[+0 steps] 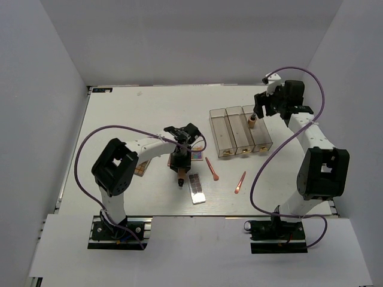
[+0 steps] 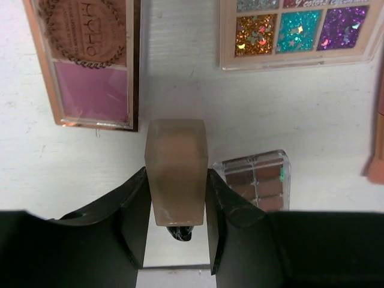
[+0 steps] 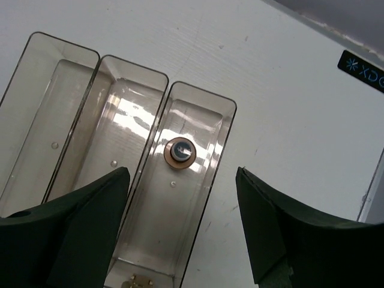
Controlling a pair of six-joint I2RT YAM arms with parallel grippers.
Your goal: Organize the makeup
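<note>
Makeup's mostly loose on the desk (image 1: 119,107), about 6 to 8 o'clock from the middle. The clear box (image 1: 219,134) sits up at 2 o'clock. The right claw (image 3: 181,180) hangs over the box's 3 o'clock compartment, wide open and empty.

Looks like the pick-up step. The left claw (image 2: 177,180) has its jaws pressed on both sides of the tan bottle (image 2: 176,150), so I'd say it's gripping it. Next move is probably a clean lift and a carry to the box, and the right claw may need to clear off first.

The brown-and-pink palette (image 2: 90,60) and glitter palette (image 2: 300,30) are cut off at the wrist view's edge. The small grey palette (image 2: 258,180) is half behind a jaw. The pink brushes (image 1: 212,169) lie around 5 o'clock. I can't tell if the bottle's off the desk, or what the round-capped thing (image 3: 179,153) in the box is.
</note>
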